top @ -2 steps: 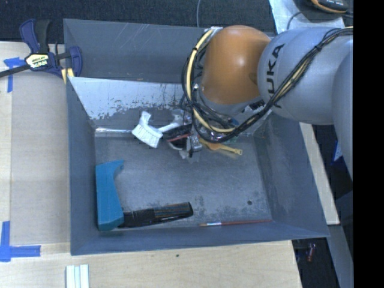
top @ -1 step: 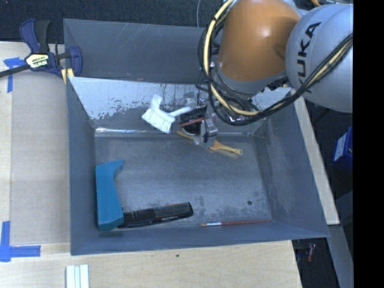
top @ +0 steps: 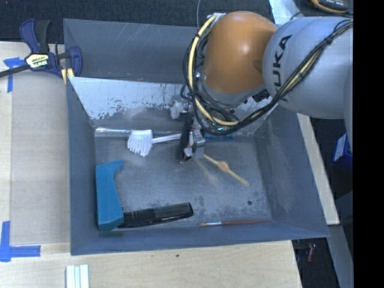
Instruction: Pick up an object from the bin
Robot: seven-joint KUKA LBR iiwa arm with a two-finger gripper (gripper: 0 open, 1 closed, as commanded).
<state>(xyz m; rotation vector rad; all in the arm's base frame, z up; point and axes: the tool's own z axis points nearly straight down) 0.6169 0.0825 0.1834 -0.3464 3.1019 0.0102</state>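
My gripper hangs low over the middle of the bin, under the orange cover. Its tip is at the right end of the clear handle of a white-bristled brush, which lies along the back of the bin floor with its head to the left. Whether the gripper touches that handle is hidden by its own body. Just to the right of the gripper, a small pale wooden spoon lies slanting down to the right.
A blue tool and a black comb lie at the front left. A thin reddish paintbrush rests along the front wall. The arm and its cables cover the back right of the bin.
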